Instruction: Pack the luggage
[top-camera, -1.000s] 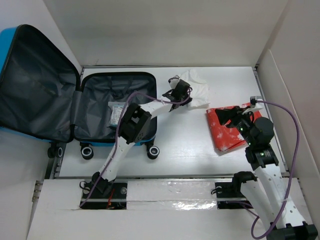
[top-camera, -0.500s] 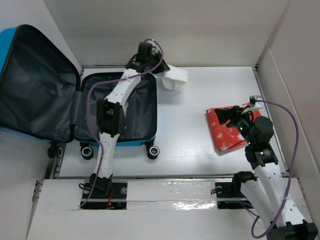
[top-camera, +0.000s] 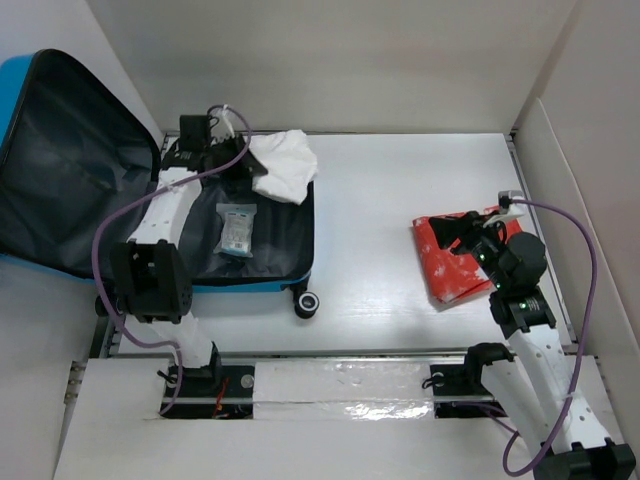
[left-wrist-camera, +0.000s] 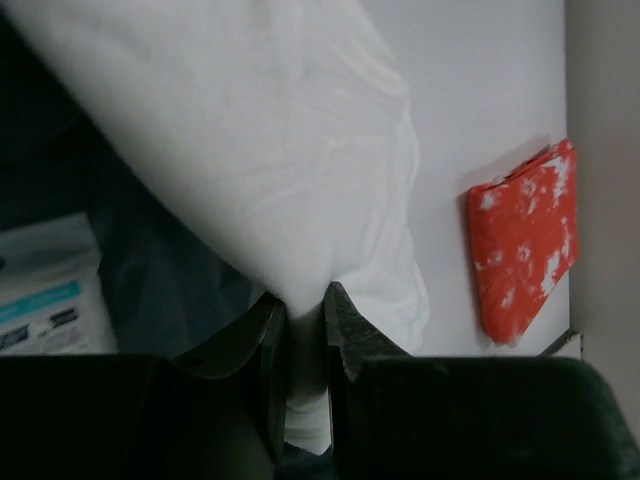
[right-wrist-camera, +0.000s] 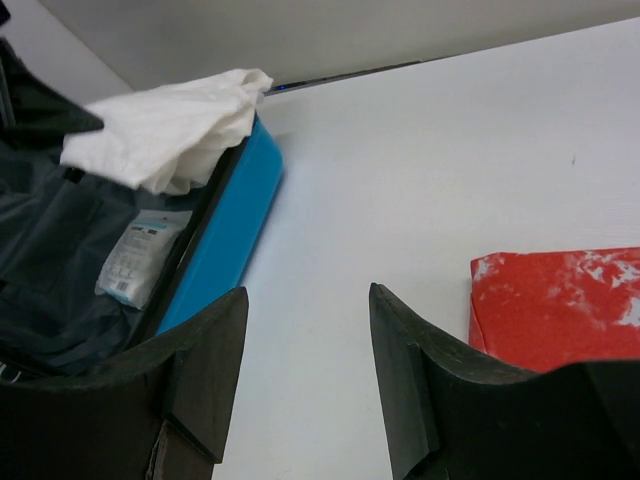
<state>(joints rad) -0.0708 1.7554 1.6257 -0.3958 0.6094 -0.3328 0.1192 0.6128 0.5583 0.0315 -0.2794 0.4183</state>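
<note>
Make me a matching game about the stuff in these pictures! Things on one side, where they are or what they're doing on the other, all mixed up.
Things:
1. white cloth
2. small packet
3. red folded cloth
4. right gripper

Places or states:
A. open, holding nothing
B. pinched in the left gripper
C. lying on the grey lining inside the suitcase
D. flat on the white table

Pairs: 1-B, 2-C, 3-D, 4-A

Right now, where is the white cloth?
In the top view the white cloth is on the left, pinched in the left gripper over the far right corner of the open luggage, just beyond the small packet lying inside.
</note>
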